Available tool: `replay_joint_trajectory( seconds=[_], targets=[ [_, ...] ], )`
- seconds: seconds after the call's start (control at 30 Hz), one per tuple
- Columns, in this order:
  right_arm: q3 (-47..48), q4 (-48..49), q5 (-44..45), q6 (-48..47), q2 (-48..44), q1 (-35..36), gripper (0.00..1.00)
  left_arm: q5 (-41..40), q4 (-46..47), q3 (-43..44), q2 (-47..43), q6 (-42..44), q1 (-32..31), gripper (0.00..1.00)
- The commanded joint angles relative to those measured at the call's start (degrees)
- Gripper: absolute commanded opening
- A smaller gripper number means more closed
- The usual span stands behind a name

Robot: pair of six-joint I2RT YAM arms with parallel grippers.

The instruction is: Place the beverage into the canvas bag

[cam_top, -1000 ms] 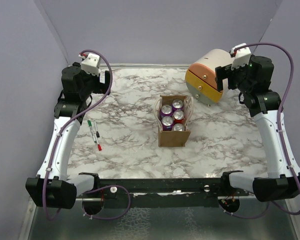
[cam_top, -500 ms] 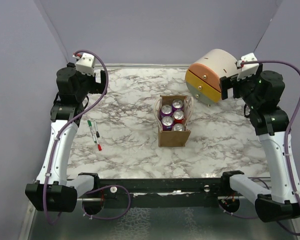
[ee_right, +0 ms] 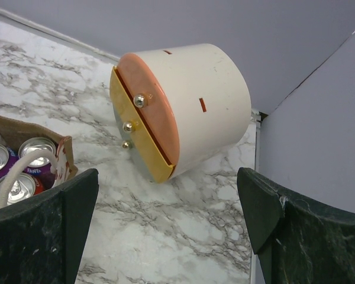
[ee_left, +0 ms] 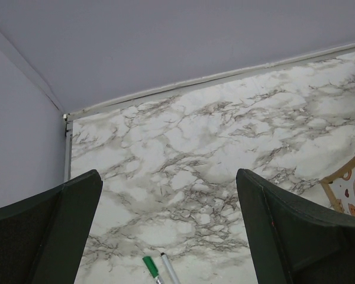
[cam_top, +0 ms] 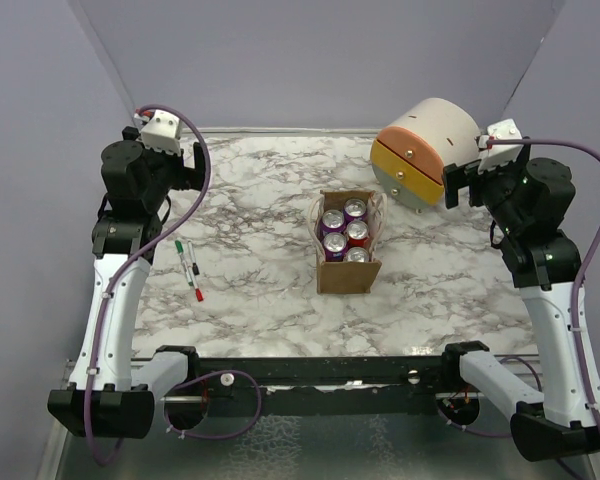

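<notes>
The canvas bag [cam_top: 347, 274] is a small tan-brown tote standing at the table's middle, with pale loop handles. Several soda cans [cam_top: 336, 243], purple and red, stand upright inside it. The right wrist view shows the bag's corner [ee_right: 25, 131] with cans [ee_right: 36, 146] at the left edge. The left wrist view shows only a tan rim [ee_left: 343, 172] at the far right. My left gripper [cam_top: 195, 160] [ee_left: 168, 174] is open and empty, high over the far left of the table. My right gripper [cam_top: 456, 181] [ee_right: 168, 171] is open and empty, beside the cream-and-orange cylinder.
A large cream-and-orange cylinder [cam_top: 425, 150] [ee_right: 189, 112] lies on its side at the far right. Three markers, green, black and red capped [cam_top: 190, 268], lie left of the bag; two of their tips show in the left wrist view [ee_left: 154, 269]. Purple walls close the back and sides.
The left gripper has drawn back to the left and the right gripper has drawn back to the right, away from the cylinder's face. The bag and cans have not moved.
</notes>
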Motion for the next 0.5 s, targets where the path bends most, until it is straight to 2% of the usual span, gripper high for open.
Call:
replay_joint_trajectory(
  seconds=[0.0, 0.47],
  targets=[
    [-0.18, 2.16, -0.15, 0.77, 0.30, -0.05, 1.00, -2.22, -0.28, -0.01, -1.76, 0.38, 0.76, 0.99],
    [-0.97, 0.76, -0.59, 1.35, -1.06, -3.21, 1.00, 1.55, -1.86, 0.17, -2.18, -1.63, 2.78, 0.99]
  ],
)
